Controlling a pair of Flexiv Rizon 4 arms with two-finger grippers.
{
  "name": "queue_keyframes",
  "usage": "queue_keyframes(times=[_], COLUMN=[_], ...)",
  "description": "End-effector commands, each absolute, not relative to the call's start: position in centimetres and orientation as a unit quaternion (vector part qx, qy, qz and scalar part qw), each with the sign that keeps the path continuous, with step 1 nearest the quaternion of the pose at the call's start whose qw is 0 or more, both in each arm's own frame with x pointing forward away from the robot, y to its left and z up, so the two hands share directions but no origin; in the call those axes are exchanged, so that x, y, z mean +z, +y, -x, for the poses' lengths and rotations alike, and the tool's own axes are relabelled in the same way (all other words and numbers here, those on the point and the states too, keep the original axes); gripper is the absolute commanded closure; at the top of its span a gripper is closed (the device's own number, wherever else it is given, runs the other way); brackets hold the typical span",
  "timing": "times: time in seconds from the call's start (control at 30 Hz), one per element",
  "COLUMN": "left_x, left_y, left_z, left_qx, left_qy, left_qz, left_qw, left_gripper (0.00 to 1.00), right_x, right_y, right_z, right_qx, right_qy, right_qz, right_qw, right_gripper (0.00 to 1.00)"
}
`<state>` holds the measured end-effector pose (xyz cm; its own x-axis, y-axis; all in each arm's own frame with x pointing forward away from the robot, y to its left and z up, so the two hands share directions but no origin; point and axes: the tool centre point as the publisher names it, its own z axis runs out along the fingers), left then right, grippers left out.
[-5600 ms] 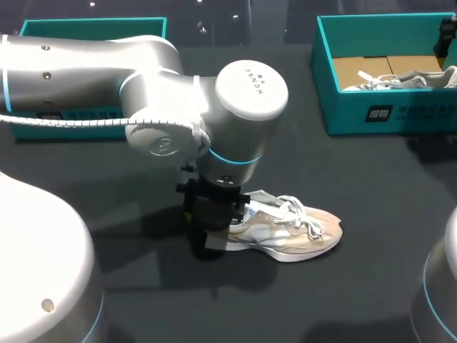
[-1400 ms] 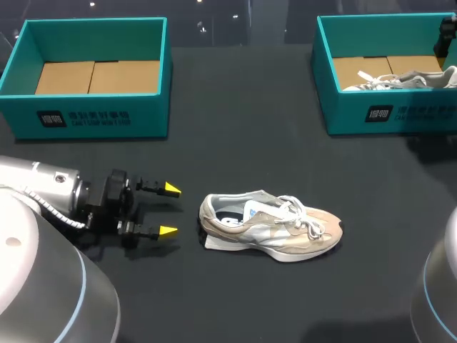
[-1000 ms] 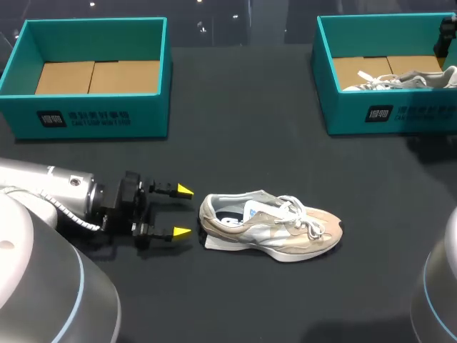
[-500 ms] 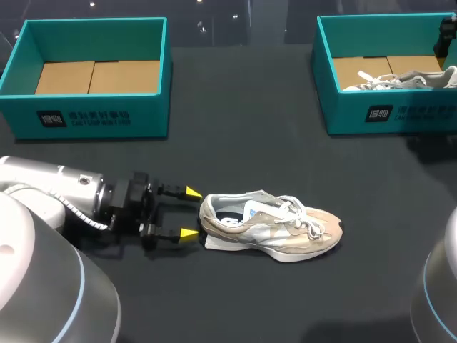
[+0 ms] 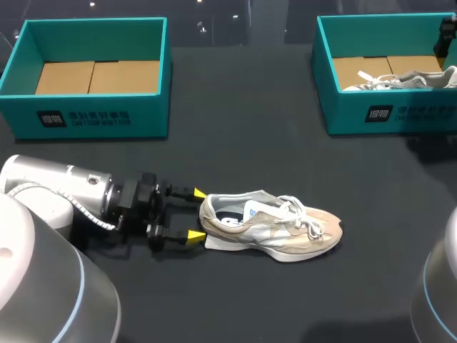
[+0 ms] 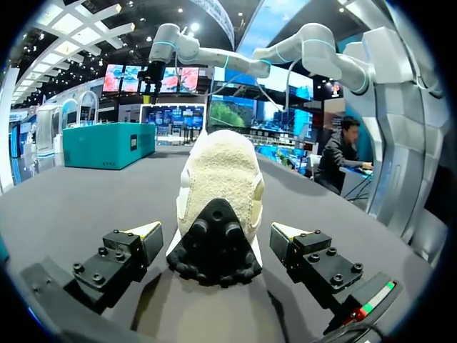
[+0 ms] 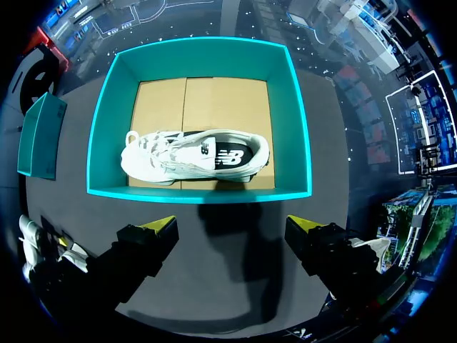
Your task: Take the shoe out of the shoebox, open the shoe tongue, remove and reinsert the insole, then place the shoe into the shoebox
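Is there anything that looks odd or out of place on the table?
No: the pale part that sticks out at the heel of the shoe is its own sole. Nothing stands out.

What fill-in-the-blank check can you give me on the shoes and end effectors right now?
The open left end effector sits at the ____ of the beige shoe.
The beige shoe lies on the ____, outside the left shoebox.
The boxed shoe in the right shoebox, below the open right end effector, is ____.
Missing: heel; table; white.
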<state>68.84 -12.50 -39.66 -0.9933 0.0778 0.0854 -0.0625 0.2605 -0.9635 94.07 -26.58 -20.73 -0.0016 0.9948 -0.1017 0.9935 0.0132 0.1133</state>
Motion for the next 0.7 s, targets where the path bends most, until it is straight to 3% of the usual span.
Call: queue_keyframes(times=[0.03, 0.7], left_x=[-40.0, -40.6], left_y=[-13.4, -15.8], left_z=[-68.8, -68.3], left_qx=[0.607, 0.608], left_qy=[-0.793, -0.792], left_qz=[0.005, 0.022], left_qw=[0.056, 0.051], left_gripper=[0.0, 0.0], right_x=[-20.7, -20.7], right_y=[-26.5, -26.5], right_z=[-94.0, -94.0], right_qx=[0.004, 0.004], right_qy=[0.707, 0.707], right_qz=[-0.703, -0.703], right_qw=[0.077, 0.077], right_gripper=[0.0, 0.0])
